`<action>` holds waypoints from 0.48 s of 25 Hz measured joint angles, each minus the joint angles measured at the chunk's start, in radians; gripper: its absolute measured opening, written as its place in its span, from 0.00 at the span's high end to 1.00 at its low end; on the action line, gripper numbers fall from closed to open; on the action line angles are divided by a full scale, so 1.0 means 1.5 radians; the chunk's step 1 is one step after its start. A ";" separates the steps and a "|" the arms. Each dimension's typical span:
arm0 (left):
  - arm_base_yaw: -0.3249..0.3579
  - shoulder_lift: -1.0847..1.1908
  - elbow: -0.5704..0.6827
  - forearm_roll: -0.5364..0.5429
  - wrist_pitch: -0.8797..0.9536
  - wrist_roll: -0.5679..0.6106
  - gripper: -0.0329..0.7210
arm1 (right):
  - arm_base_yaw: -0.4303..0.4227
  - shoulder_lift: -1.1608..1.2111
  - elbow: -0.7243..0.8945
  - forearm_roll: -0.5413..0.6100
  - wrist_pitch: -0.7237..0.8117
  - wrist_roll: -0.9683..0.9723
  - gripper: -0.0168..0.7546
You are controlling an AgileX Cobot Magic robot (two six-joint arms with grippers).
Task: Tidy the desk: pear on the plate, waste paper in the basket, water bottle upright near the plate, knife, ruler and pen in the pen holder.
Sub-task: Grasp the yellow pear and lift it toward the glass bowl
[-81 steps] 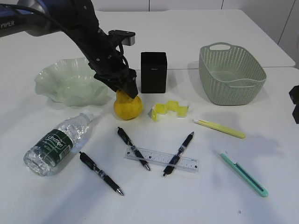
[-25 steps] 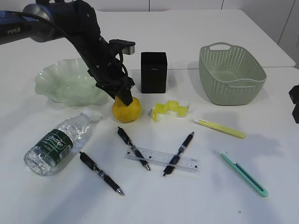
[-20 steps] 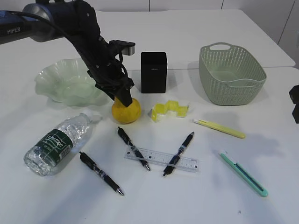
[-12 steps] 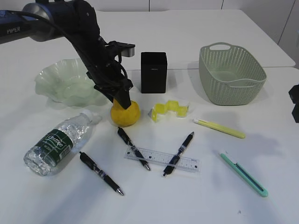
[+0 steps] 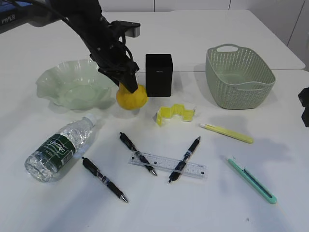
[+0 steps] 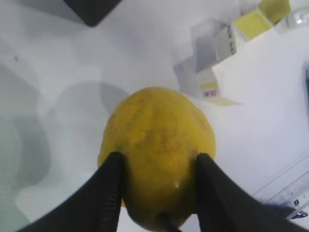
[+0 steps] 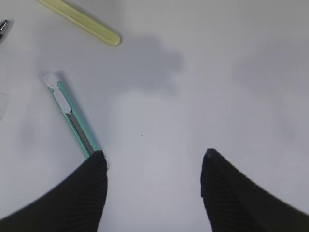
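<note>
My left gripper [image 5: 126, 83] is shut on the yellow pear [image 5: 132, 97] and holds it above the table, right of the green glass plate [image 5: 72, 87]; in the left wrist view the pear [image 6: 157, 145] fills the jaws. The water bottle [image 5: 60, 147] lies on its side. Three black pens [image 5: 137, 153] [image 5: 185, 158] [image 5: 104, 178] and a clear ruler [image 5: 167, 165] lie at the front. The teal knife [image 5: 252, 180] [image 7: 72, 121] lies at the right, the yellow one [image 5: 226, 133] behind it. Folded yellow paper [image 5: 175, 114] lies by the black pen holder [image 5: 159, 74]. My right gripper [image 7: 153, 159] is open above bare table.
The green basket [image 5: 239, 76] stands at the back right. Only a dark edge of the right arm [image 5: 304, 106] shows at the right border of the exterior view.
My left gripper has lifted the pear off the table and carried it up and slightly back. The right arm has not moved.
</note>
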 joint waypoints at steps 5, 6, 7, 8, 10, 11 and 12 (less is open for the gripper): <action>0.000 0.000 -0.017 0.000 0.003 -0.004 0.56 | 0.000 0.000 0.000 0.000 -0.003 0.000 0.39; 0.000 0.000 -0.017 0.000 0.004 -0.004 0.56 | 0.000 0.000 0.000 0.000 -0.003 0.000 0.39; 0.000 0.000 -0.017 0.000 0.004 -0.004 0.56 | 0.000 0.000 0.000 0.000 -0.003 0.000 0.39; 0.000 0.000 -0.017 0.000 0.005 -0.004 0.56 | 0.000 0.000 0.000 0.000 -0.003 0.000 0.39; 0.000 0.000 -0.017 0.000 0.006 -0.004 0.56 | 0.000 0.000 0.000 0.000 -0.003 0.000 0.39; 0.000 0.000 -0.017 0.000 0.007 -0.005 0.56 | 0.000 0.000 0.000 0.000 -0.003 0.000 0.39; 0.000 0.000 -0.017 0.000 0.008 -0.006 0.56 | 0.000 0.000 0.000 0.000 -0.003 0.000 0.39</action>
